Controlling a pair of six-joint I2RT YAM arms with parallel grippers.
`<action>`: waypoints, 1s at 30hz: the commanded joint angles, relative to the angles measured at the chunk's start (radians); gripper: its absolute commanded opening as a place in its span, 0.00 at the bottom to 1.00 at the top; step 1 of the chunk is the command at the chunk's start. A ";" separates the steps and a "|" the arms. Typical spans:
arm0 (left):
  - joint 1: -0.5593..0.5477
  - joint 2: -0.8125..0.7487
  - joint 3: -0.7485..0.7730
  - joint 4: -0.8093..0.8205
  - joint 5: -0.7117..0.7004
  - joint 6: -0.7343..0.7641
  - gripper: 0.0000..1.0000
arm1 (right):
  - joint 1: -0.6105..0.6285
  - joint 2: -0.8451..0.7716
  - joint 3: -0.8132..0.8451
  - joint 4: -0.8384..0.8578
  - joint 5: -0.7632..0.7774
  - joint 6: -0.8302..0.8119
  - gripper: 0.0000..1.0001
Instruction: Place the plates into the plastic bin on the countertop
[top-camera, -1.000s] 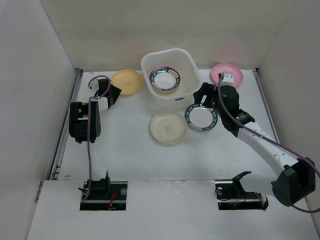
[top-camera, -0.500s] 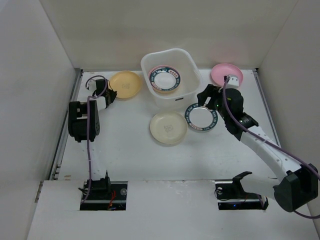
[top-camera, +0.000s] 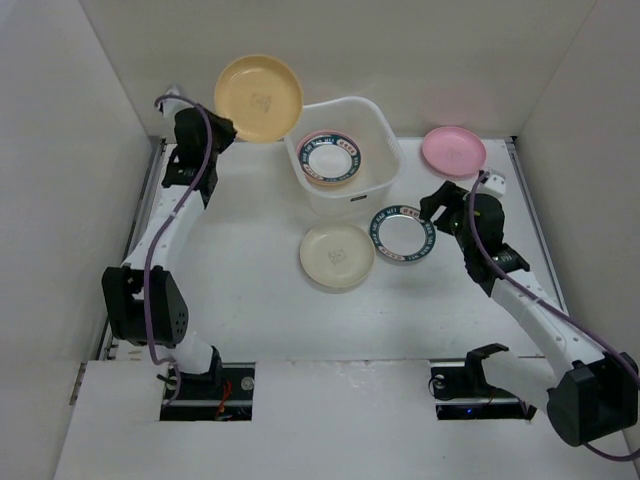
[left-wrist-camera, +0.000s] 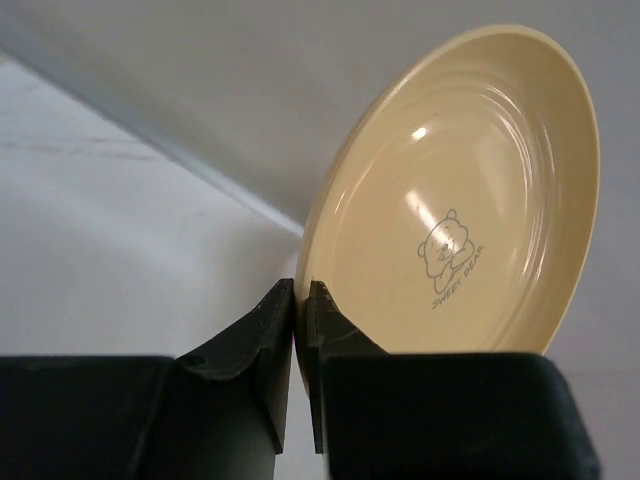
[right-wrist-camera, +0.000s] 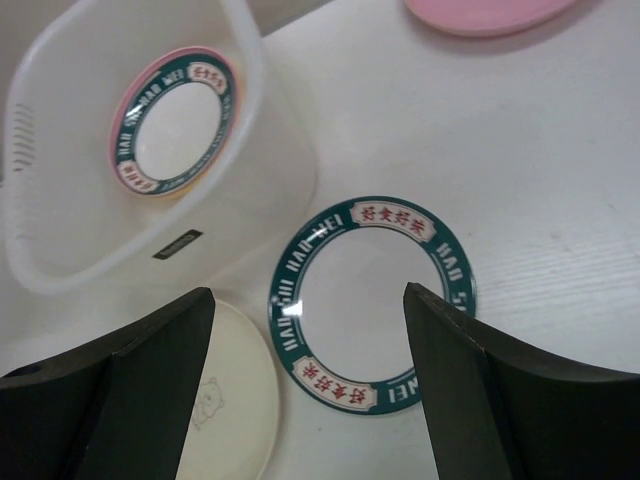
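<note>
My left gripper (top-camera: 214, 131) is shut on the rim of a yellow-orange plate (top-camera: 259, 98) and holds it raised, left of the plastic bin (top-camera: 381, 126); in the left wrist view the plate (left-wrist-camera: 470, 190) stands on edge between the gripper (left-wrist-camera: 300, 300). The bin holds a teal-rimmed plate (top-camera: 330, 159) on a pink one. My right gripper (top-camera: 440, 205) is open, above and right of a teal-rimmed plate (top-camera: 401, 233) lying on the countertop (top-camera: 250, 260); it shows between the fingers in the right wrist view (right-wrist-camera: 370, 300). A cream plate (top-camera: 337, 256) and a pink plate (top-camera: 453, 151) lie on the countertop.
White walls (top-camera: 70, 150) border the countertop on the left, back and right. The arm bases sit at the near edge.
My left arm has lifted the yellow-orange plate off the countertop and raised it up beside the bin. My right gripper has drawn back to the right from the teal-rimmed plate.
</note>
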 joint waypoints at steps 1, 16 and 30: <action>-0.080 -0.005 0.135 -0.048 0.040 0.094 0.06 | -0.027 -0.053 -0.035 0.052 0.019 0.045 0.82; -0.321 0.452 0.655 -0.264 0.070 0.368 0.08 | -0.156 -0.109 -0.135 0.106 0.030 0.140 0.82; -0.352 0.661 0.835 -0.359 0.053 0.481 0.26 | -0.251 -0.006 -0.149 0.182 0.026 0.164 0.82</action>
